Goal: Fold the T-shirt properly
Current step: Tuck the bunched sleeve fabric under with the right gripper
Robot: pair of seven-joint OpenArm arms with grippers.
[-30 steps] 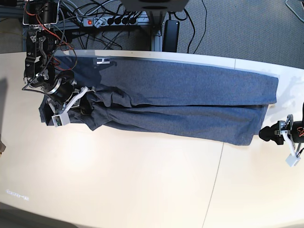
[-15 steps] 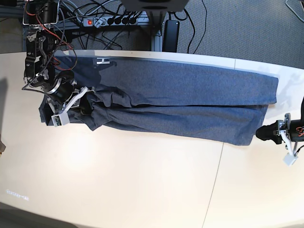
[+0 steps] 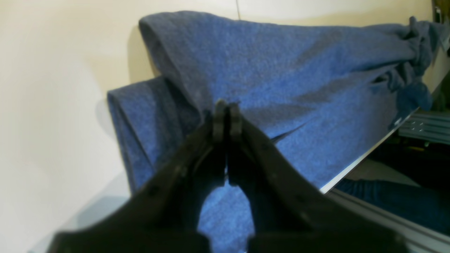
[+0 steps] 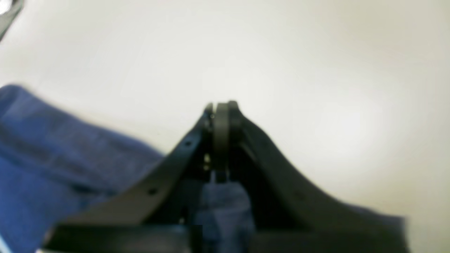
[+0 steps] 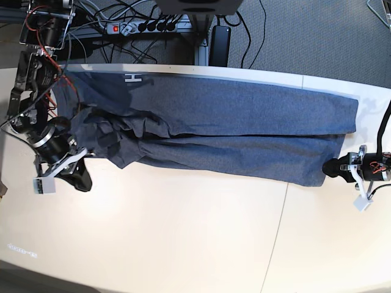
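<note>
The slate-blue T-shirt point(image 5: 244, 122) lies folded lengthwise in a long band across the back of the pale table point(image 5: 183, 232), with its left end bunched and wrinkled. My left gripper point(image 5: 330, 167) is shut at the shirt's lower right corner. In the left wrist view its closed tips point(image 3: 226, 114) stand just before the shirt's folded hem point(image 3: 281, 70), and I see no cloth between them. My right gripper point(image 5: 79, 180) is shut, just off the bunched left end. In the right wrist view its tips point(image 4: 221, 107) are over bare table, with shirt cloth point(image 4: 52, 147) to the left and under it.
A power strip point(image 5: 143, 26) and cables lie on the floor behind the table. The shirt's far side reaches the table's back edge point(image 5: 183, 68). A metal frame rail point(image 3: 422, 126) shows beyond that edge.
My right gripper has moved off the bunched left end toward the front left, onto bare table. My left gripper has moved left up to the shirt's lower right corner.
</note>
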